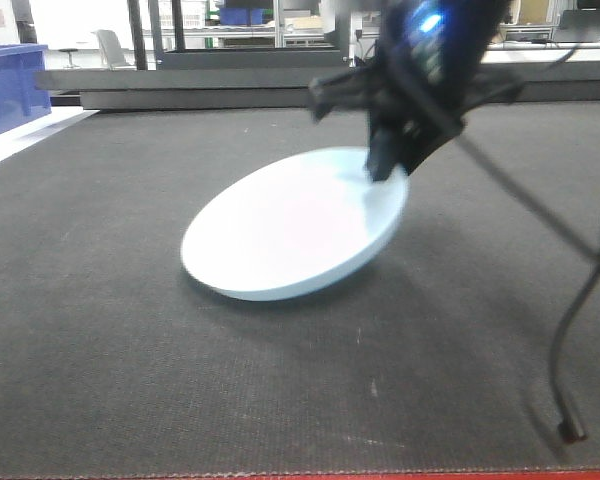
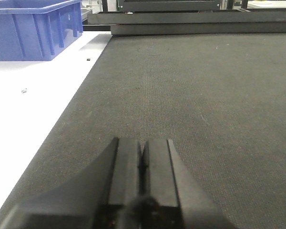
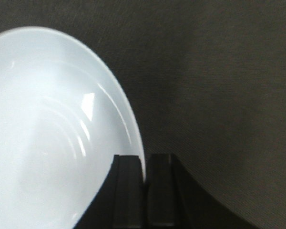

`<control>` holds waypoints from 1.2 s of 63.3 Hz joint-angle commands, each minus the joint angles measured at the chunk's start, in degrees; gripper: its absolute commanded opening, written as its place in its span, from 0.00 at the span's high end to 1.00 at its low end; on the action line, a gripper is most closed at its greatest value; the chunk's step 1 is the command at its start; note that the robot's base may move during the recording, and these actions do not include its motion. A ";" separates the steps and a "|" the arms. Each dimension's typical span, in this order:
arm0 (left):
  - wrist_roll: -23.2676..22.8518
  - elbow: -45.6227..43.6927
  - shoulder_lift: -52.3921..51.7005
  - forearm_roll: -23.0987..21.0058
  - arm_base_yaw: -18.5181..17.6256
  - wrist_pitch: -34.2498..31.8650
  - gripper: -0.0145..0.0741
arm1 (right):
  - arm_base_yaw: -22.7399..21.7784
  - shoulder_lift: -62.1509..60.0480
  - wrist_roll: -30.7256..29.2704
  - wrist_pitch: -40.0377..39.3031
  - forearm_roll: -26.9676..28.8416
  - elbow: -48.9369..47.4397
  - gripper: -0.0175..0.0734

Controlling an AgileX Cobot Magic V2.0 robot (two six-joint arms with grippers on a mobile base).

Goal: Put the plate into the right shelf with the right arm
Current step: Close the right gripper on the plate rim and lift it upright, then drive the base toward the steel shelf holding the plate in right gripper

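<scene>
The white plate (image 1: 290, 228) is tilted on the dark mat (image 1: 100, 330), its right rim raised and its left edge still down. My right gripper (image 1: 385, 172), black with a blue light, is shut on that raised rim. In the right wrist view the plate (image 3: 47, 133) fills the left side and its rim runs between the two dark fingers (image 3: 128, 191) of the right gripper (image 3: 144, 164). My left gripper (image 2: 143, 148) is shut with nothing in it, low over the mat (image 2: 205, 95). The right shelf is out of view.
A blue plastic bin (image 1: 10, 85) stands at the far left on a white surface (image 2: 33, 105), also seen as the bin (image 2: 33, 28) in the left wrist view. A low dark ledge (image 1: 200, 85) borders the mat's far side. Black cables (image 1: 580, 300) hang at the right.
</scene>
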 commanded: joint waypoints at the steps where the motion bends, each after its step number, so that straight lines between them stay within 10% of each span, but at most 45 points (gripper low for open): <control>1: -0.16 0.33 -0.63 -0.34 0.07 -4.88 0.89 | -1.23 -8.50 -0.56 -5.03 -1.80 2.90 0.78; 34: -0.16 0.33 -0.63 -0.34 0.07 -4.88 0.89 | -2.91 -47.09 -0.60 -17.38 -5.28 29.65 0.78; 76: -0.16 0.33 -0.63 -0.34 0.07 -4.88 0.89 | -2.91 -75.04 -1.28 -17.93 -10.72 31.18 0.78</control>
